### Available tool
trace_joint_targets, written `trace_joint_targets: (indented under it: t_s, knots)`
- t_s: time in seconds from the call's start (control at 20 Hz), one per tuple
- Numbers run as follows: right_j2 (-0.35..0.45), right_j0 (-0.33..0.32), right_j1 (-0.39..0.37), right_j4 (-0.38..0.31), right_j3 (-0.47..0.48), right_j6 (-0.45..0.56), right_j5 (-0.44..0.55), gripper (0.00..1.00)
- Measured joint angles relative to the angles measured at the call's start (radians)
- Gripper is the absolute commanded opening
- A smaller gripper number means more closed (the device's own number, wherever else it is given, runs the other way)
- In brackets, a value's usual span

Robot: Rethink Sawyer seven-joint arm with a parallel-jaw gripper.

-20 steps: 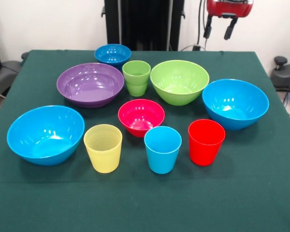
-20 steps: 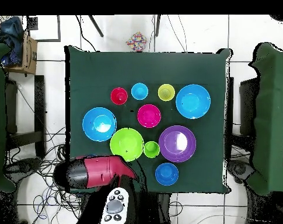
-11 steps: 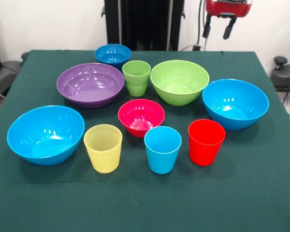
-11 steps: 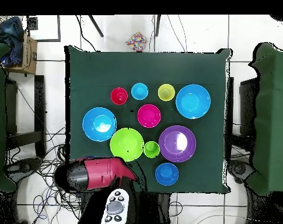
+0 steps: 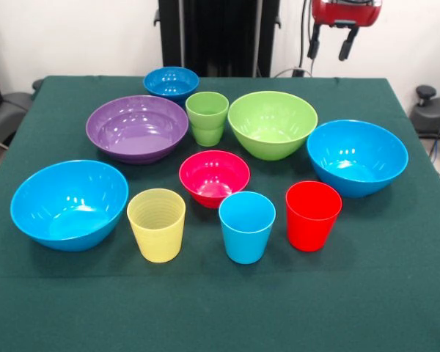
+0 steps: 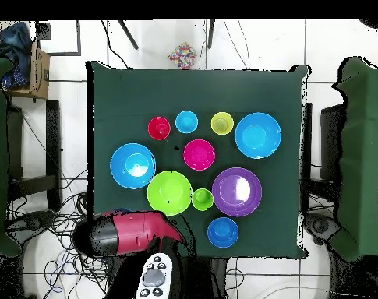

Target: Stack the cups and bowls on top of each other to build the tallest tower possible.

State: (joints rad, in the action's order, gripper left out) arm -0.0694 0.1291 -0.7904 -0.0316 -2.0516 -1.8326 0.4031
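Waiting above the table's far edge, gripper [image 5: 329, 46] empty, fingers spread, barely shifted in the last second | cups and bowls all unmoved, separate around pink-red bowl [image 5: 214, 176] | lime-green bowl [image 5: 272, 123] just behind it | stacking not begun.

Unstacked cups [image 5: 246, 226] and bowls [image 5: 272, 123]

No readable text, labels, brands or numbers anywhere: cups, bowls, green table cloth [image 5: 396, 293] and red arm housing [image 6: 133, 232] all plain. Markings on grey controller [image 6: 154, 276] too small to read.
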Motion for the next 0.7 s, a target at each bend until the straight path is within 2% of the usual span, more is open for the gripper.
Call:
trace_joint_targets:
  t_s: [0.7]
  knots:
    - [-0.002,0.011,0.000,0.000,0.000,0.000,-0.001,1.00]
